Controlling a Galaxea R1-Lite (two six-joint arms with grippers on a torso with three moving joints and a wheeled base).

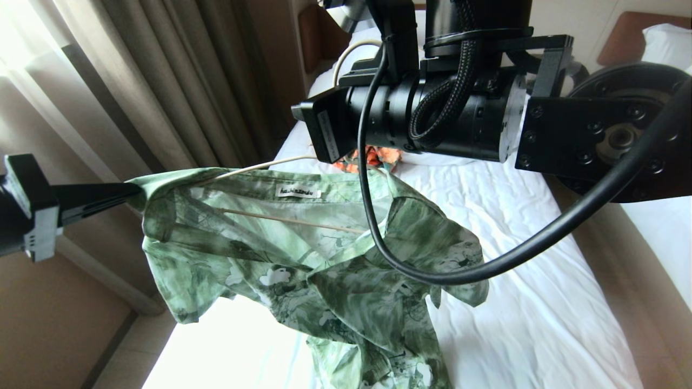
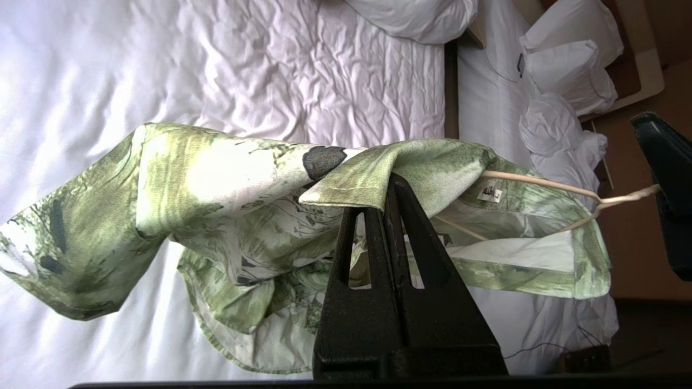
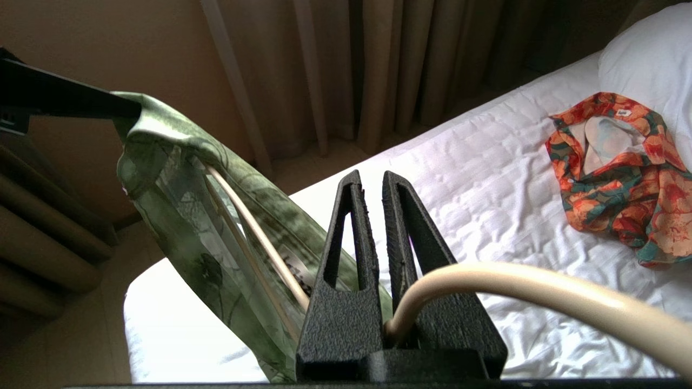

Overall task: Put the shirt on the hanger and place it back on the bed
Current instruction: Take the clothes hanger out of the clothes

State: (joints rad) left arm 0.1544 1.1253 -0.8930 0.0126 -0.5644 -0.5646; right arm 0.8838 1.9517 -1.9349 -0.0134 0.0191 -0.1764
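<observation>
The light green floral shirt (image 1: 324, 259) hangs in the air above the bed (image 1: 513, 243), its collar draped over the cream wire hanger (image 1: 270, 162). My left gripper (image 2: 392, 181) reaches in from the left, level, and is shut on the shirt's shoulder edge (image 2: 432, 162), stretching it sideways. The right gripper (image 3: 370, 181) is shut on the hanger's neck, and the hook (image 3: 540, 292) curves out from deep between its fingers. One hanger arm (image 3: 259, 237) runs inside the shirt (image 3: 178, 178). The shirt's lower part sags toward the sheet.
An orange-and-green floral garment (image 3: 616, 173) lies near the pillow (image 3: 649, 59) at the head of the bed. Beige curtains (image 1: 178, 81) hang along the left. A second white bed (image 1: 665, 227) stands on the right across a narrow floor gap.
</observation>
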